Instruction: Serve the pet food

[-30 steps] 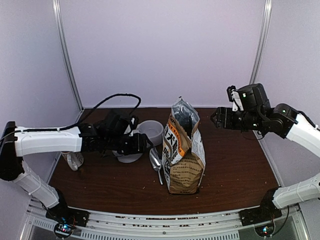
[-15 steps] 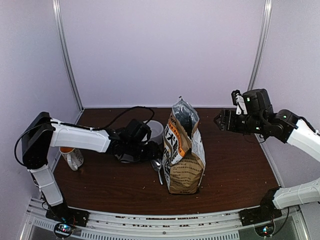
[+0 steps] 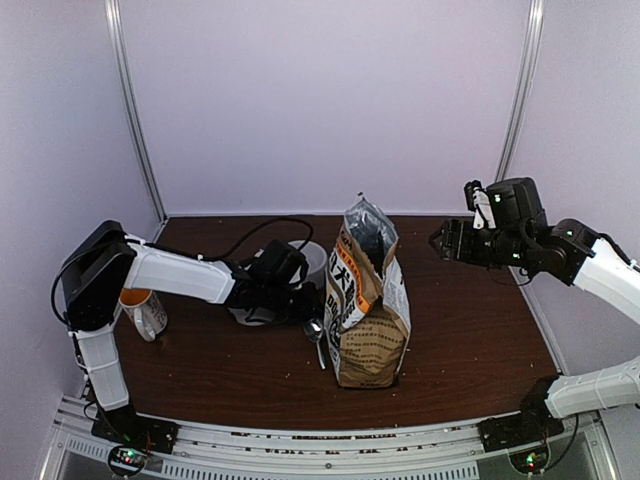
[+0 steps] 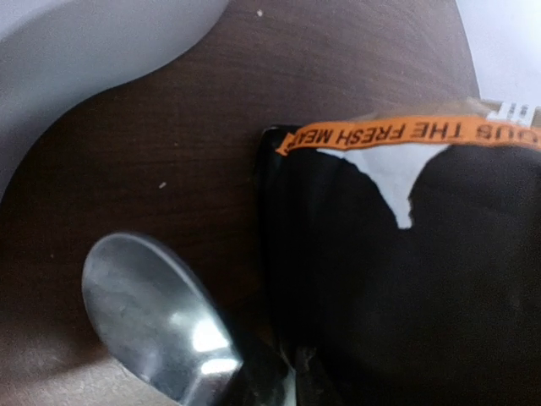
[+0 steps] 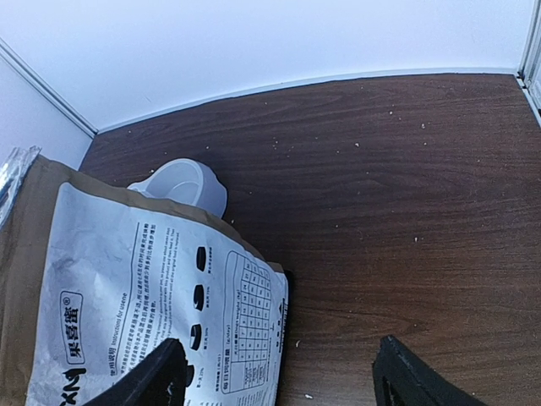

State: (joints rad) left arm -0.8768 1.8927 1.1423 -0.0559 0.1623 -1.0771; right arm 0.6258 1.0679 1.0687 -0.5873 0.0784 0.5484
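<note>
Counter (image 3: 470, 340) carries the upright, open bag (image 3: 365, 300); I judge the pet food is hidden inside. Beside it lie the bowl (image 3: 300, 262) and scoop (image 4: 152, 313). I'd center my left claw (image 3: 305, 303), which is nearly shut, over the scoop's handle. My right claw (image 5: 283, 376) hangs spread.

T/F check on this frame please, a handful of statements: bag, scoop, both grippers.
1. The dog food bag stands upright with its top open. True.
2. The metal scoop is inside the bag. False: it lies on the table, just left of the bag.
3. The right gripper is gripping the bag. False: it is up in the air to the right of the bag, its fingers spread wide with nothing between them.
4. The left gripper is down low next to the scoop. True, and its fingers are nearly shut.
</note>
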